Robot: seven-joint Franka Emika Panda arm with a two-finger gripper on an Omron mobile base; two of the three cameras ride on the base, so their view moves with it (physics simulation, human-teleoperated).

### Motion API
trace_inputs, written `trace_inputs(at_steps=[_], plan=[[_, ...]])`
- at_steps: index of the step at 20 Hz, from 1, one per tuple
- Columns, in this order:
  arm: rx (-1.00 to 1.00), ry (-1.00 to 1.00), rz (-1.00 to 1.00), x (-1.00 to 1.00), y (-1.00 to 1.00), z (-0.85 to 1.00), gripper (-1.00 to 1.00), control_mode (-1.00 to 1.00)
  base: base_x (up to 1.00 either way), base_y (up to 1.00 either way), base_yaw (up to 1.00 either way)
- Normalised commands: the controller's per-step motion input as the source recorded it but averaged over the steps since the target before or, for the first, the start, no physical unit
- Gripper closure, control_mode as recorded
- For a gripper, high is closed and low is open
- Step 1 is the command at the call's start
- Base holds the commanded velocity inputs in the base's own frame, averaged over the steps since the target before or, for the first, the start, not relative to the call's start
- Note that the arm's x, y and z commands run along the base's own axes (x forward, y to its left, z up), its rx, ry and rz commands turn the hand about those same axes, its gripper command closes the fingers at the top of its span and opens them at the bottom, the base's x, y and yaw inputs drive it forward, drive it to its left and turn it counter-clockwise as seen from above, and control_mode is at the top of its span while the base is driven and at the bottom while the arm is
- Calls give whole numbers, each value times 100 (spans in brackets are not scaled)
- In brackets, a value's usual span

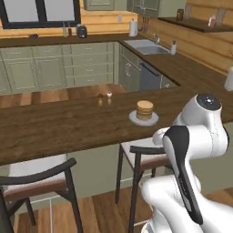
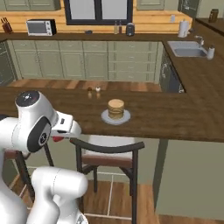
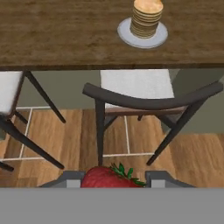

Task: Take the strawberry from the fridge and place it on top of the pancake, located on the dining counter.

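Grip: my claw (image 3: 113, 183) is clamped on the small red strawberry (image 3: 109, 178), carried low to clear the dark chair back (image 3: 148, 103) | Target: tan pancake stack (image 3: 147, 17) on white plate (image 3: 158, 38), ahead on the brown wooden dining counter (image 3: 57, 35) | Next, I reckon: lift, then reach.

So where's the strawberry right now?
In the hand view the strawberry sits between the gripper fingers, above the floor, short of the chair and the counter.
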Motion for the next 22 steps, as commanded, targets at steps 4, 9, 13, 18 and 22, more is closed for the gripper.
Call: trace_inputs(at_steps=[4,9,13,18,22], plan=[[0,0,0,0,0,0,100,100,7,-88,5],[0,0,0,0,0,0,100,100,21,16,0],[0,0,0,0,0,0,100,100,46,42,0],[0,0,0,0,0,0,100,100,52,-13,7],[0,0,0,0,0,0,100,100,6,-67,2]])
